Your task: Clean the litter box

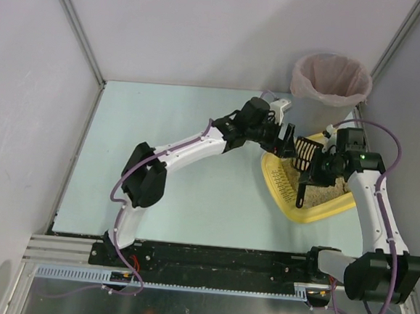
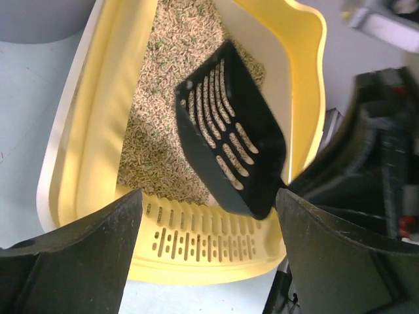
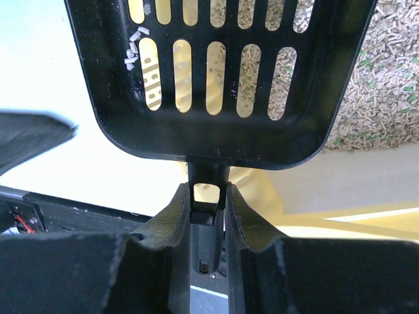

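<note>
Black plastic fills the right wrist view. The right gripper (image 3: pixel 208 196) is clamped narrow on the handle of a slotted scoop (image 3: pixel 216 140), whose blade reaches away from the wrist and hangs above the litter (image 3: pixel 386 78). A few pale pellets cling to the blade; otherwise it looks empty. The left gripper (image 2: pixel 208 216) is spread wide and holds nothing, hovering over the near end of the litter box (image 2: pixel 98 131).

To scoop well, the blade's front edge should probably enter the litter at a shallow angle and slide along the floor. It should then lift level with a gentle shake, so clean pellets fall through the slots. The open left fingers could steady the rim if the tray skids.

The litter box sits at the far right of the table (image 1: pixel 185 199), touching or just in front of a grey bin (image 1: pixel 330 86) lined in pink. It lies skewed to the table edges, with its perforated ledge facing the left arm. As far as I can judge, its long axis runs from that ledge toward the right side.
</note>
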Robot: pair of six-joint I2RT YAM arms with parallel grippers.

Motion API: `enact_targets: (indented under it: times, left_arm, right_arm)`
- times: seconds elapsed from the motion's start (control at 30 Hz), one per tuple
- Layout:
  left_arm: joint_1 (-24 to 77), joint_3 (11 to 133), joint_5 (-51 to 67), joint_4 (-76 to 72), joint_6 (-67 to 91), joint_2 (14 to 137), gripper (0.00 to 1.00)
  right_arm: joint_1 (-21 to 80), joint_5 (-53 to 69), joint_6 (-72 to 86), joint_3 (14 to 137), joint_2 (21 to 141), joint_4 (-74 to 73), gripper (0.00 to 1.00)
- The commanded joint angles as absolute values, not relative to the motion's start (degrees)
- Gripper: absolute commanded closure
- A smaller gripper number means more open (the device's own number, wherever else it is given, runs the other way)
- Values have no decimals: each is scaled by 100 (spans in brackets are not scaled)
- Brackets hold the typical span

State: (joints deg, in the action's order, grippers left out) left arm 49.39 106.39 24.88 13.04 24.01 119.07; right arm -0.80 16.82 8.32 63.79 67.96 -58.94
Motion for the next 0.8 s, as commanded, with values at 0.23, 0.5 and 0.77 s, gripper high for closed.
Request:
enact_targets:
  times: [0.23, 0.5, 0.77]
  left_arm:
    - [4957, 11610, 2417, 1204, 2654, 12551, 18]
    - [4940, 11593, 2645, 1195, 2707, 12630, 68]
    - [4843, 11584, 2795, 1204, 3260, 12587, 100]
  right_arm:
    - [615, 1688, 747, 6592, 6504, -5862, 100]
    - [668, 1468, 791, 6592, 6372, -5757, 100]
    - [686, 678, 1063, 6574, 5811, -5433, 58]
